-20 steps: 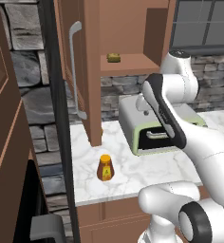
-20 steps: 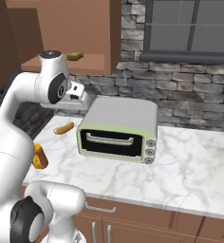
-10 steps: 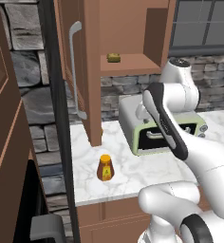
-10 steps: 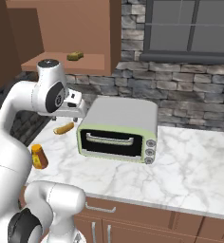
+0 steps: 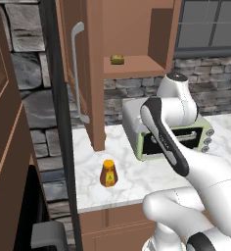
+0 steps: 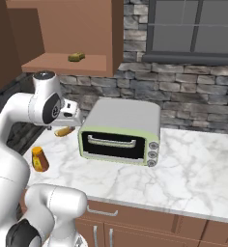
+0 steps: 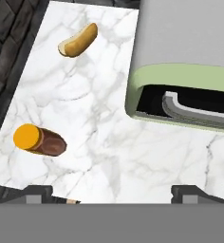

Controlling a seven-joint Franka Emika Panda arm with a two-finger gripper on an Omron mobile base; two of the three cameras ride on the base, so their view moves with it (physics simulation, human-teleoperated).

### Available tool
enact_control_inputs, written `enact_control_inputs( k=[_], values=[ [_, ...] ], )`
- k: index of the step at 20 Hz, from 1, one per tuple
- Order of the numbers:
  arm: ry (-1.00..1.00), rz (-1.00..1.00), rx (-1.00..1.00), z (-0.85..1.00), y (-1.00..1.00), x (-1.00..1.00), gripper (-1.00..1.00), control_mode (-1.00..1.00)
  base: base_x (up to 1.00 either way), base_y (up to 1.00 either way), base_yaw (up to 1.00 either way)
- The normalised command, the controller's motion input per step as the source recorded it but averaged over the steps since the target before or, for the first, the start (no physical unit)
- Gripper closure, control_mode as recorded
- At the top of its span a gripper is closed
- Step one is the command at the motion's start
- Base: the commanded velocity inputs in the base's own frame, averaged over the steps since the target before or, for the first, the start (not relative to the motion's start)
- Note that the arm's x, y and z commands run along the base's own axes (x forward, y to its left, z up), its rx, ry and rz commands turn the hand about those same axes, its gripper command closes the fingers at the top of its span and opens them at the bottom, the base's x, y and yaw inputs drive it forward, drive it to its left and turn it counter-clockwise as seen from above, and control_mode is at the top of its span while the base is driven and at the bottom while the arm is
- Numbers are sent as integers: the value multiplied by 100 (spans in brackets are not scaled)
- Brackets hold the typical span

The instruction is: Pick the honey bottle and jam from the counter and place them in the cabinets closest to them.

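Two targets: only the honey bottle (image 5: 108, 173) is easy to spot, upright near the counter's (image 6: 193, 178) front left edge; can't make out the jam.
Gripper: the gripper (image 7: 111, 193) hangs above the marble with fingers spread wide, nothing between them, probably lining up on the bottle.
Cabinet: cabinets (image 5: 132, 34) sit right overhead, shelf open.
In the way: toaster oven (image 6: 121, 131) crowds the right side; a bread roll (image 7: 78, 40) lies toward the back edge.

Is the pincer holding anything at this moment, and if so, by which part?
Nothing is held. The pincer is open above the counter, and the honey bottle stands apart from it, untouched.
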Motion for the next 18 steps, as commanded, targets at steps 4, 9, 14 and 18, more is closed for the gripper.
enact_control_inputs(
  k=[4,9,14,18],
  values=[
    [1,6,0,-25,26,0,-100,-100,0,0,0],
    [1,5,0,-25,29,0,-100,-100,0,0,0],
    [0,6,0,-26,28,0,-100,-100,0,0,0],
    [0,6,0,-28,25,0,-100,-100,0,0,0]
  ],
)
